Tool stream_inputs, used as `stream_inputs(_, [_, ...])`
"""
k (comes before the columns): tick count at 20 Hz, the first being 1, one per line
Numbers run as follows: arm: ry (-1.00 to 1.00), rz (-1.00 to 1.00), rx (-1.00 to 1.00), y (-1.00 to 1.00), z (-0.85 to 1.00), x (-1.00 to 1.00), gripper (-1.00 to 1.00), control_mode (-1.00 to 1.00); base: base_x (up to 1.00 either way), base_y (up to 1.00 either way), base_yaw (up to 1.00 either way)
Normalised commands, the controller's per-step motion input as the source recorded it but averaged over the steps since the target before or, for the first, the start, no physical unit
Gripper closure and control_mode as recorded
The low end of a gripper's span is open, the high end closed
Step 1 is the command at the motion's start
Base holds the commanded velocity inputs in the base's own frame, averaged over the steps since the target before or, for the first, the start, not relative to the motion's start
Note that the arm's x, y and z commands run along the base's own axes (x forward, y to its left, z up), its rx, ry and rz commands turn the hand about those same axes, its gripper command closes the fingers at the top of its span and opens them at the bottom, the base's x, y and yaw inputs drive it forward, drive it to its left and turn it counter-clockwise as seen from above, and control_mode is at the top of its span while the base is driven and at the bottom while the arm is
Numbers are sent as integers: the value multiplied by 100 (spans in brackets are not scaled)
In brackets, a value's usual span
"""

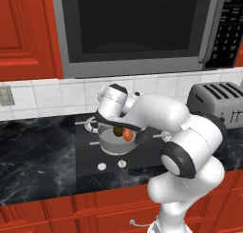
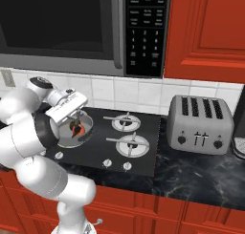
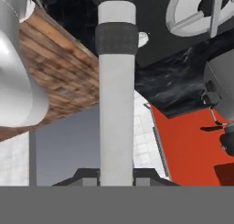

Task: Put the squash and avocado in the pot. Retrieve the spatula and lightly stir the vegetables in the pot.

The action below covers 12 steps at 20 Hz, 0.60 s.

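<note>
Hand view is showing the tool gripping the spatula by its handle. Left base view is showing the squash and avocado lying in the pot on the stove, toward the tabletop's back edge. Microwave keypad writing is partly too small to read.

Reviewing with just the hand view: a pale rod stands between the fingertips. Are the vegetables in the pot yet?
Observer: The hand view alone can't tell. The left base view shows the squash and the avocado side by side inside the pot.
Operator: And where is the gripper relative to that pot?
Observer: In the right base view the gripper, shut on the spatula, hangs directly over the pot on the stove's front left burner.
</note>
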Motion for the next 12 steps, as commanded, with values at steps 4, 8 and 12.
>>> stream_inputs(4, [0,0,-6,0,-4,24,100,-100,0,0,0])
stream_inputs(8, [0,2,-11,0,0,40,100,-100,0,0,0])
stream_inputs(12, [0,0,-4,0,2,31,100,-100,0,0,0])
